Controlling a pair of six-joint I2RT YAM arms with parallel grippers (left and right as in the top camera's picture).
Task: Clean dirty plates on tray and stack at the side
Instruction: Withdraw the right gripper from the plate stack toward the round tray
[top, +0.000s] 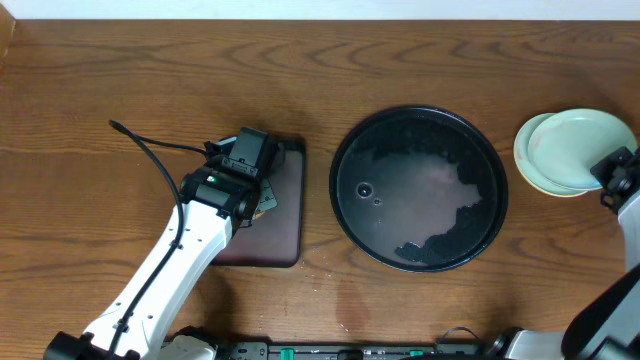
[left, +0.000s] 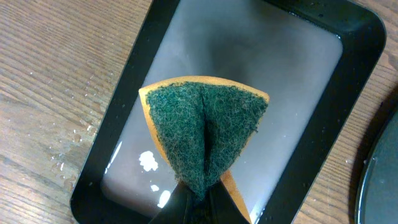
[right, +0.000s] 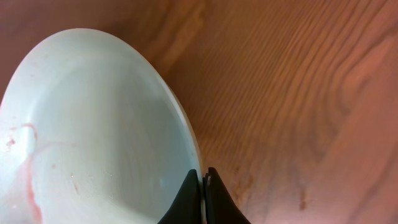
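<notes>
My left gripper (left: 198, 193) pinches the sponge (left: 202, 130) over the small tray (left: 298, 81) — to drip, I reckon; right gripper (right: 203, 186) nips the plate (right: 93, 124) by its rim — probably for stacking.

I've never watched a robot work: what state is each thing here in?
Left end effector: shut on the sponge.
Sponge: folded, green side out, above the rectangular tray.
Rectangular tray: wet inside.
Round tray: wet, no plates on it.
Right end effector: shut on the mint plate at its rim.
Mint plate: over the yellow plate, faint red smears.
Yellow plate: underneath, on the table.
</notes>
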